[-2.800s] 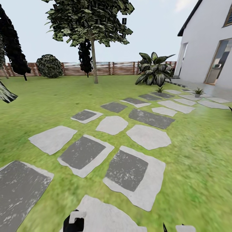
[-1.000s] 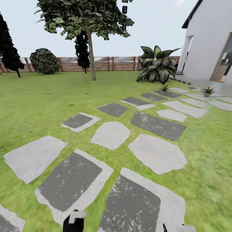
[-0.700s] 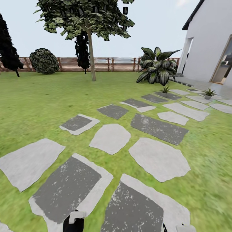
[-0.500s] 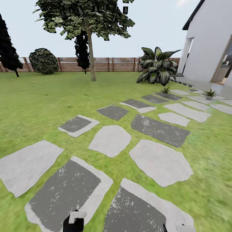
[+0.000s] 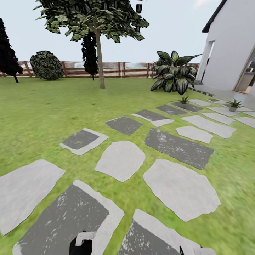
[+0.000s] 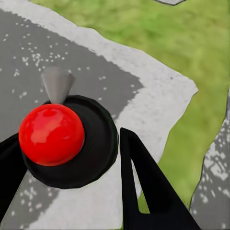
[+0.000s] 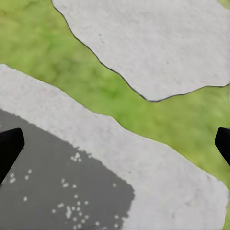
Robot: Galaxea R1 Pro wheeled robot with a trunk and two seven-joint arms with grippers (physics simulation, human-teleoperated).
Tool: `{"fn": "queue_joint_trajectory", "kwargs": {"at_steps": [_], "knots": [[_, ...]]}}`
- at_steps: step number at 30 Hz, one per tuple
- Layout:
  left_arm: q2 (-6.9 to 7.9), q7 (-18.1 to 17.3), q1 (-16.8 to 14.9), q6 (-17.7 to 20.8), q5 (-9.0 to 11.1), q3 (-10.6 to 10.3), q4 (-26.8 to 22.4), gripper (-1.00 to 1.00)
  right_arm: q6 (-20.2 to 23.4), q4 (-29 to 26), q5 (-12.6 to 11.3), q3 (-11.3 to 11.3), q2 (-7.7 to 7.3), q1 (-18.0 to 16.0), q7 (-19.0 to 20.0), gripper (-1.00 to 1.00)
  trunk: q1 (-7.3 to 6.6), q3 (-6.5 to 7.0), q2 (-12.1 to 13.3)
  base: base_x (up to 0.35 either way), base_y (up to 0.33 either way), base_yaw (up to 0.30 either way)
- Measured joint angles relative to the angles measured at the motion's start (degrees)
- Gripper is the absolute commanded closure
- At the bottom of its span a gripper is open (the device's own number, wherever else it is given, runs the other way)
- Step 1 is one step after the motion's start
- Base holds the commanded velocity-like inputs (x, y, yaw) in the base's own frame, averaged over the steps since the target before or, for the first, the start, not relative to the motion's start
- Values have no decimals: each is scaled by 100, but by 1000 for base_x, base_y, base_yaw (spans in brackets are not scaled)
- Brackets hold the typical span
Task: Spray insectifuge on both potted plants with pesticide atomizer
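Home garden [image 5: 46, 106] (lawn, fence [image 5: 124, 69])

Lawn [image 5: 46, 106] green; stepping stones [image 5: 122, 159] pale grey & dark grey w/ white flecks; fence [image 5: 117, 70] brown slatted; big plant [image 5: 173, 72] dark, striped lvs.

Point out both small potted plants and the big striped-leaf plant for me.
Nearer potted plant [image 5: 183, 100]: head view, its leaf rosette.
Farther potted plant [image 5: 234, 104]: head view, its leaves above the pot.
Striped-leaf plant [image 5: 174, 72]: head view, its central leaves.

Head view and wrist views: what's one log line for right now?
stepping stones: below | potted plants: ahead near house | right fingers: apart, empty | left fingers: either side of red-topped black thing
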Motion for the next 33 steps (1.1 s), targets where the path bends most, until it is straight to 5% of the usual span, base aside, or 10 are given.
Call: {"fn": "queue_joint_trajectory", "kwargs": {"at_steps": [33], "knots": [[3,0,1,0,4,5,0,100,-6,4,-8,6,9,0,-11,-100,0,0,0,335,0,0]]}}
